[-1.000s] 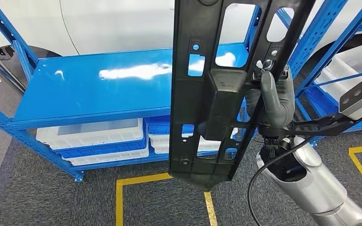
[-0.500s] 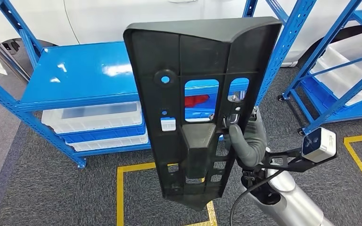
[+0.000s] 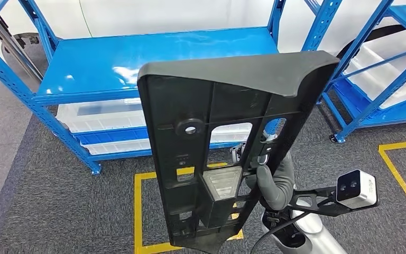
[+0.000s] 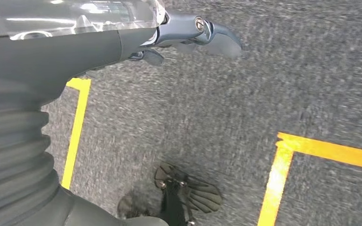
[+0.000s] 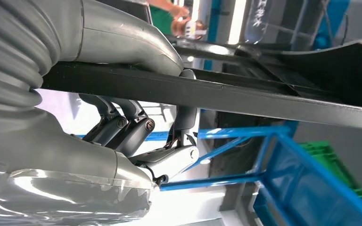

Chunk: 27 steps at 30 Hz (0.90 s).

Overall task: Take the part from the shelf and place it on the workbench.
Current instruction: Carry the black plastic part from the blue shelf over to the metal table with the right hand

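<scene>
1. I'm holding the part (image 3: pixel 227 148), a long black plastic panel full of cutouts, upright in the right hand (image 3: pixel 275 180). The thumb is pressing one face and the darker fingers (image 5: pixel 122 125) are wrapping the other, so that hand is clamped on the part's edge. The part is hanging in the air in front of the blue shelf (image 3: pixel 153 58), already off it.
2. The left hand (image 4: pixel 188 35) is hanging over the carpet (image 4: pixel 245 103) with nothing near it. Whether its fingers are apart or curled, I honestly can't tell.
3. Step in hand, I reckon: carrying it to the counter, which I'm not seeing in any view. It's a tall panel gripped along one side, so I'm thinking slow turns and a steady wrist, keeping the top end away from the shelf uprights.
4. Count: one part, two shelf units (the main one and another to its right), two stacks of white and blue bins (image 3: pixel 105 119) under the main shelf's deck.
</scene>
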{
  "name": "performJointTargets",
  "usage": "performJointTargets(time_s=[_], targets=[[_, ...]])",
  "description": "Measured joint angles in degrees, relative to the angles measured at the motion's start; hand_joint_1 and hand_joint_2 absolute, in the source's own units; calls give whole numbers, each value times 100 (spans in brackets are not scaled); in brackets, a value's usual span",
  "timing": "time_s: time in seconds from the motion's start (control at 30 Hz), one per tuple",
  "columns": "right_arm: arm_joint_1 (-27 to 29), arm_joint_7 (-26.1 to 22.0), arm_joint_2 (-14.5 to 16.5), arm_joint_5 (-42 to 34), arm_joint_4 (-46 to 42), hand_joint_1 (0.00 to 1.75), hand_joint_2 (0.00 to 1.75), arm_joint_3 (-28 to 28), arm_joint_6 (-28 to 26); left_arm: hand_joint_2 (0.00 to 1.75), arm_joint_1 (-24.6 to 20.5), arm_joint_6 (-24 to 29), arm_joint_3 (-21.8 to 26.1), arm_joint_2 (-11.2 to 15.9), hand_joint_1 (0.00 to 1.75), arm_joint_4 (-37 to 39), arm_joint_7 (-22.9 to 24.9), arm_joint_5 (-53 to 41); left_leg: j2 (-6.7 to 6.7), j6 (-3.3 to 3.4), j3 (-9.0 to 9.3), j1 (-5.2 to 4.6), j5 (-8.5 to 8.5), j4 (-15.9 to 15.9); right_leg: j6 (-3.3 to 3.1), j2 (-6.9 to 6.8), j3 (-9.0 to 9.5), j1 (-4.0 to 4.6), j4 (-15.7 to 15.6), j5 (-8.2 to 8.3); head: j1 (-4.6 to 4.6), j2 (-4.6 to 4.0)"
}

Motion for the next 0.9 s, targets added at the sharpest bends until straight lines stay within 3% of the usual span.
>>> performJointTargets(time_s=[0.03, 0.1, 0.13, 0.2, 0.27, 0.3, 0.33, 0.37, 0.43, 0.5, 0.53, 0.6, 0.73, 0.77, 0.8, 0.87, 0.9], targets=[[25, -17, 8, 12, -8, 175, 175, -16, 33, 175, 8, 8, 4, -11, 0, 0, -8, 11, -1, -34, -11, 5, 51, -10, -32, 2, 83, 24, -168, -54, 7, 1], [73, -27, 30, 30, -8, 175, 175, -38, 111, 175, 19, 29, 18, -29, 0, -1, -18, 27, 5, -107, -27, 24, 119, -44, -111, 7, 30, 31, -246, 32, 24, -1], [86, -23, 48, 34, -4, 175, 175, -46, 154, 175, 25, 38, 26, -37, 0, -1, -16, 31, 2, -139, -65, 32, 49, -8, -159, 14, -15, 22, -275, 88, 26, -1], [107, -15, 97, 38, 7, 175, 175, -68, 229, 175, 42, 51, 37, -53, 0, -1, 15, 35, -6, -190, -224, 46, -403, 384, -237, 40, -139, 1, -312, 232, 3, -1], [134, -14, 133, 59, 27, 175, 175, -100, 265, 175, 51, 50, 44, -66, 0, 0, 59, 42, -11, -226, -439, 54, -919, 1126, -258, 87, -289, 7, -309, 359, -16, -1], [164, -17, 140, 90, 38, 175, 175, -120, 273, 175, 51, 45, 48, -68, 0, 0, 75, 44, -12, -237, -493, 56, -1004, 1437, -252, 118, -365, 8, -304, 418, -16, -1], [207, -28, 144, 137, 48, 175, 175, -142, 277, 175, 53, 35, 51, -69, 0, 0, 87, 45, -15, -244, -464, 58, -965, 1588, -239, 155, -438, 8, -298, 474, -17, -1], [263, -51, 145, 197, 54, 175, 175, -166, 279, 175, 56, 21, 56, -69, 0, 0, 97, 45, -27, -243, -325, 61, -838, 1526, -221, 197, -508, 6, -289, 524, -17, -1], [386, -120, 146, 318, 53, 175, 175, -215, 294, 175, 66, -6, 64, -69, 0, -1, 126, 42, -186, -218, 256, 75, -615, 811, -173, 291, -625, 1, -252, 602, -18, -1], [489, -189, 147, 407, 47, 175, 175, -266, 326, 175, 79, -25, 72, -72, 0, -1, 162, 36, -394, -177, 750, 89, -633, 73, -112, 385, -714, 11, -201, 665, -15, -1], [533, -216, 147, 445, 44, 175, 175, -291, 345, 175, 83, -37, 75, -75, 0, -1, 179, 32, -444, -159, 848, 90, -682, -93, -80, 428, -745, 17, -185, 695, -15, -1], [585, -244, 146, 491, 42, 175, 175, -320, 369, 175, 86, -53, 79, -79, 0, 0, 197, 29, -403, -145, 844, 82, -698, -129, -39, 484, -770, 20, -176, 735, -16, -1], [600, -251, 146, 500, 42, 175, 175, -327, 374, 175, 84, -59, 79, -81, 0, 0, 204, 29, -389, -138, 842, 77, -697, -121, -28, 500, -776, 20, -180, 746, -17, -1], [633, -262, 145, 518, 41, 175, 175, -352, 374, 175, 81, -71, 79, -89, 0, -1, 217, 28, -331, -100, 832, 83, -673, -133, -4, 480, -805, 18, -150, 726, -15, -1], [665, -277, 143, 540, 41, 175, 175, -389, 373, 175, 80, -88, 80, -97, 0, -3, 232, 27, -250, -52, 814, 87, -643, -145, 32, 405, -887, 15, 1, 624, 6, -1], [722, -297, 108, 626, 46, 175, 175, -515, 254, 175, 83, -186, 80, -109, 0, -6, 291, -10, 73, 47, 737, 75, -567, -161, 127, 169, -1245, -16, 885, 207, 47, -1], [715, -291, 83, 650, 50, 175, 175, -563, 177, 175, 84, -235, 79, -108, 0, -7, 314, -35, 202, 59, 710, 60, -553, -154, 144, 62, -1291, -29, 1132, 95, 65, -1]])
